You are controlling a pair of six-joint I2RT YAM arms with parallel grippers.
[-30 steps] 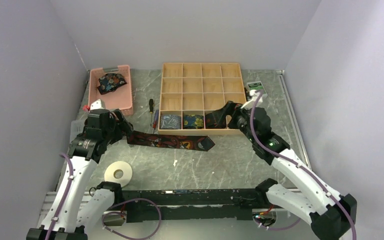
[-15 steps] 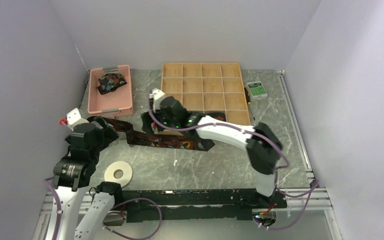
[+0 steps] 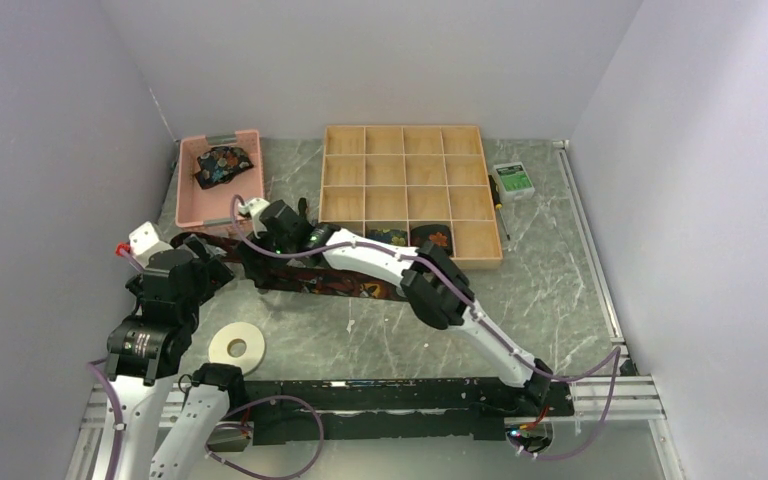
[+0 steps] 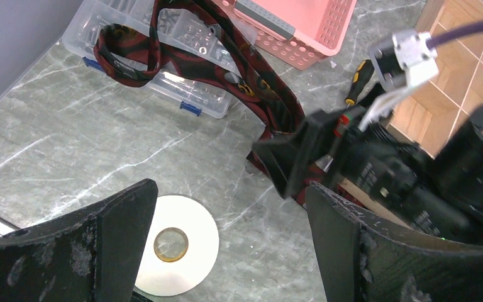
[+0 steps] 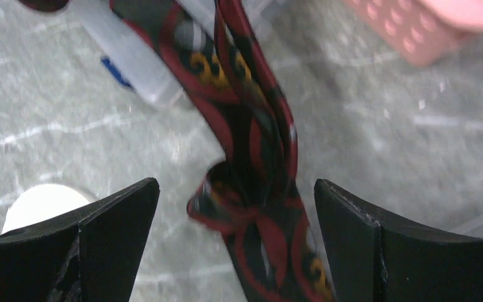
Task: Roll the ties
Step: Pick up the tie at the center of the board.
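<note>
Step in hand, by the look of it: grabbing the laid-out tie (image 3: 355, 288) to start a roll. Judging that from R hand (image 5: 234, 189) poised over it w/ fingers spread wide, gripping nothing. Straddles a buckled fold approx mid-strip, a finger on each side, no contact w/ fabric as far as can be told.

Lower straight down and pinch both layers of the fold, not just the top ridge; otherwise likely to slip out or drag one layer only. Better yet, shift toward an end before closing, to avoid a lopsided bundle. Keep L hand (image 4: 229, 195) out of the way: also fully released and empty, hovering above worktop (image 4: 56, 145) near tape roll (image 4: 195, 248), w/ R wrist right in front of it. Crowded, so move one arm at a time. Mind the clear plastic box (image 4: 85, 41): could snag the tie's end draped across it when pulling.

Re the tie itself: long narrow strip, black and maroon w/ red swirls and yellow-orange bits. Lies on worktop in front of wooden tray (image 3: 403, 128), running from the box on L, near pink basket (image 4: 302, 38), toward tray's front edge. Looks soft and thin, prob. creases easily. Also three small rolls (image 3: 390, 238) sitting in tray's front row, plus another tie (image 3: 222, 163) bundled in the basket.
</note>
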